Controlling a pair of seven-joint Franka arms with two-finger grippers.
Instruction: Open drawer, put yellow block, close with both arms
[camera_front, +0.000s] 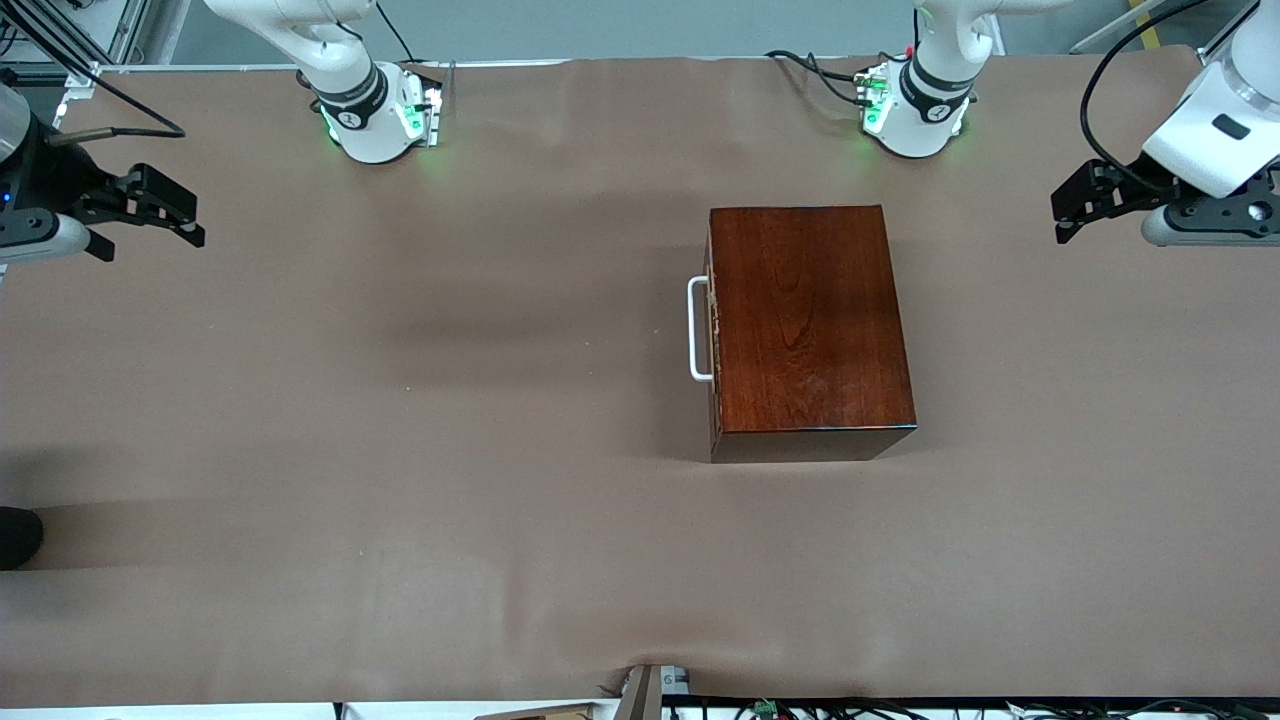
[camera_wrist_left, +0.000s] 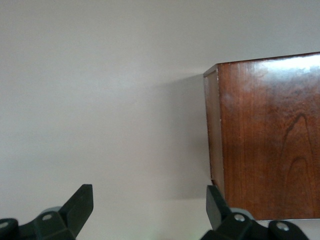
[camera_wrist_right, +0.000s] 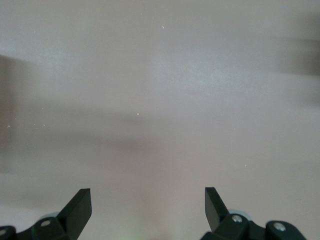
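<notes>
A glossy dark-red wooden box (camera_front: 805, 315) stands on the brown table, nearer the left arm's end. Its drawer (camera_front: 712, 335) sits flush and shut, with the white bar handle (camera_front: 697, 328) facing the right arm's end. The yellow block is out of view. My left gripper (camera_front: 1062, 216) hangs open over the table's end by the left arm, holding nothing. The left wrist view shows that gripper (camera_wrist_left: 149, 200) with the box (camera_wrist_left: 270, 135) ahead of it. My right gripper (camera_front: 188, 220) hangs open over the other end. The right wrist view shows this gripper (camera_wrist_right: 148, 200) over bare cloth only.
The two arm bases (camera_front: 385, 115) (camera_front: 915, 115) stand along the table edge farthest from the front camera, with cables beside them. A dark rounded object (camera_front: 18, 535) pokes in at the right arm's end. Brown cloth (camera_front: 400, 450) covers the table.
</notes>
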